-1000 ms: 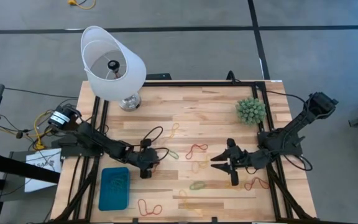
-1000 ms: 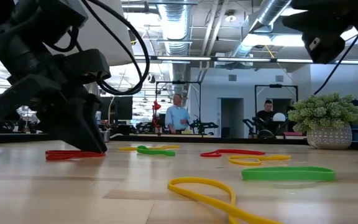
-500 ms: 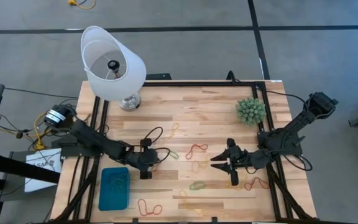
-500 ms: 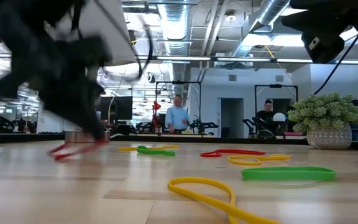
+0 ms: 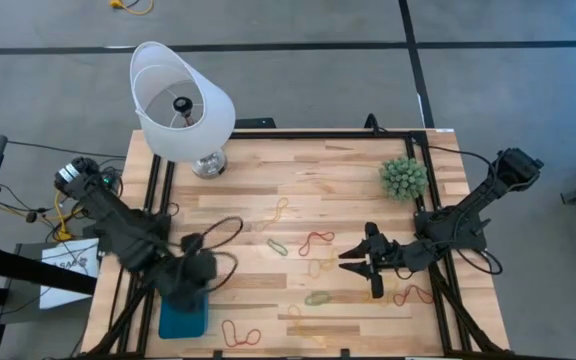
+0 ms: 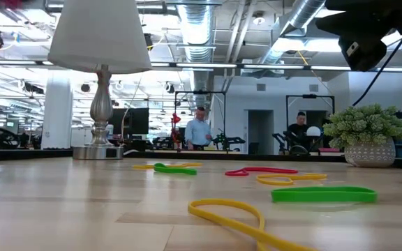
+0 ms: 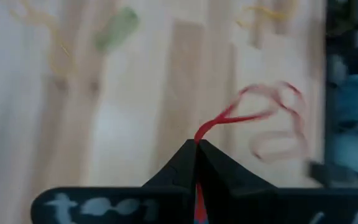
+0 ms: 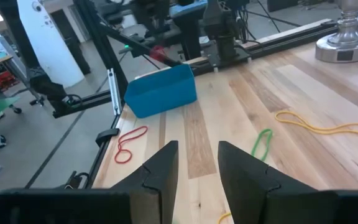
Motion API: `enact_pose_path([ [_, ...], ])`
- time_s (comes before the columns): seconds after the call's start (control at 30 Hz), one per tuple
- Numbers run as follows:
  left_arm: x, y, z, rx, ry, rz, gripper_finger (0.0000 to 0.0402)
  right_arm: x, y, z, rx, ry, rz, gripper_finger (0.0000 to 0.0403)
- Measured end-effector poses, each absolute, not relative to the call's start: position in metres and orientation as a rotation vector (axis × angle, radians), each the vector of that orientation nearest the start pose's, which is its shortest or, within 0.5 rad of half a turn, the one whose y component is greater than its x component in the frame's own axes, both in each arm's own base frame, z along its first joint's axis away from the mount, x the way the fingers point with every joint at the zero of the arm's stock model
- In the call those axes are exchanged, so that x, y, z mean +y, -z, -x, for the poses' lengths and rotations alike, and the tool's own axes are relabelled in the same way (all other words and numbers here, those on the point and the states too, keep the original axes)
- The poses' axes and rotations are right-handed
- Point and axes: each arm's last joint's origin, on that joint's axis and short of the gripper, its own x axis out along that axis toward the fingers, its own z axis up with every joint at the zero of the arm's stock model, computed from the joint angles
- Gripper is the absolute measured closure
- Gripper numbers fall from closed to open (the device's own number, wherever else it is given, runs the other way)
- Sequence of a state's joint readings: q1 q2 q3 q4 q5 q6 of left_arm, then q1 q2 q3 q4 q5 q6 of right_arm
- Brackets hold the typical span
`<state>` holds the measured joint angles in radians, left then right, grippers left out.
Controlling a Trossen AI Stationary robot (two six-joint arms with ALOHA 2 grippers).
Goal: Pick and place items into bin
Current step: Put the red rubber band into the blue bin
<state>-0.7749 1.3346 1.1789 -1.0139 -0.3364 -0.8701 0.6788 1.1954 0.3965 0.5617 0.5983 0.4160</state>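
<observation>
My left gripper (image 5: 196, 272) hovers above the far end of the teal bin (image 5: 182, 322), shut on a red rubber band (image 7: 253, 115). Some bands lie inside the bin. My right gripper (image 5: 356, 262) waits open well above the table right of centre, fingers pointing left. Loose bands lie flat on the wood: a red one (image 5: 316, 240), a green one (image 5: 318, 298), a yellow one (image 5: 280, 210), and another red one (image 5: 240, 335) near the front edge. The low view shows a yellow band (image 6: 229, 213) and a green one (image 6: 323, 194) up close. My left gripper pinches the red band at one end of its loop (image 7: 199, 134) between the two fingertips (image 7: 185, 155). The rest of the loop trails beyond the tips, lifted clear of the table and slack.
A white-shaded lamp (image 5: 181, 105) stands at the far left corner and a spiky green plant (image 5: 404, 177) at the far right. A black frame rail runs along the table's left side next to the bin. People are in the room behind the table.
My left gripper rose from the table's middle left with the red band and swung toward the near left, ending over the bin. The band left the wood and now hangs clear. The left arm has gone out of the low view, uncovering the lamp.
</observation>
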Motion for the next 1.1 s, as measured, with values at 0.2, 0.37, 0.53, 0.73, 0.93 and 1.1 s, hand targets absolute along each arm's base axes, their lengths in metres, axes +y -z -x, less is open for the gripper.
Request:
enact_pose_path([
  [0.2,-0.194,-0.292,-0.153,1.124,-0.096,0.360,0.0401,0.129,-0.193,-0.187,0.207,-0.030,-0.325,0.0295],
  [0.37,-0.214,-0.271,-0.133,1.194,-0.194,0.439,0.0401,0.126,-0.193,-0.189,0.205,-0.014,-0.326,0.0295],
  [0.53,-0.235,-0.241,-0.120,1.306,-0.288,0.462,0.0401,0.124,-0.193,-0.190,0.203,-0.002,-0.328,0.0295],
  [0.73,-0.254,-0.213,-0.121,1.364,-0.351,0.460,0.0401,0.123,-0.193,-0.191,0.202,0.004,-0.329,0.0295],
  [0.93,-0.254,-0.199,-0.134,1.415,-0.384,0.419,0.0395,0.119,-0.193,-0.193,0.201,0.019,-0.330,0.0295],
  [1.1,-0.246,-0.197,-0.148,1.441,-0.375,0.386,0.0363,0.113,-0.191,-0.197,0.222,0.005,-0.310,0.0295],
])
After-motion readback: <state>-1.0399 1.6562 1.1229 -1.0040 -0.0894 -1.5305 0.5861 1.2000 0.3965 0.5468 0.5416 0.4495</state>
